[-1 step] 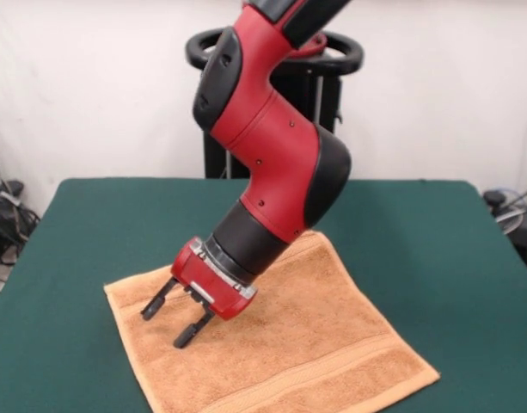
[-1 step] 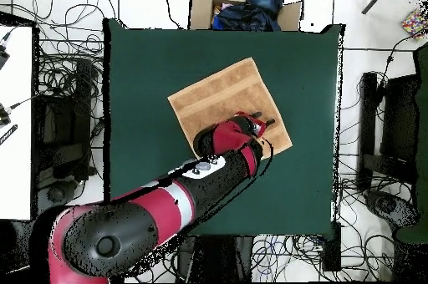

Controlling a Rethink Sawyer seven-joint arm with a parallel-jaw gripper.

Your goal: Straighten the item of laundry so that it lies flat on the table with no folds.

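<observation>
Front view, left to right. Table [image 1: 74, 258] is showing bare green along its left edge. Towel [image 1: 332, 344] is lying spread flat near the middle of the table, turned like a diamond against the table edges, one corner pointing toward the left edge and one toward the front right; no fold is showing on the part in view. A woven band is running along its front-right side. Gripper [image 1: 167, 323] is hanging over the towel's left corner, tilted down and to the left, its two black fingers [image 1: 157, 300] spread apart with nothing between them; whether the tips are touching the cloth is not clear. The red and black arm is leaning in from above, covering part of the towel's far edge.

Overhead view: towel [image 2: 217, 97] is sitting around the table's [image 2: 142, 63] centre, well in from every edge. The gripper [image 2: 263, 120] is over the towel's right side, near its right corner.
</observation>
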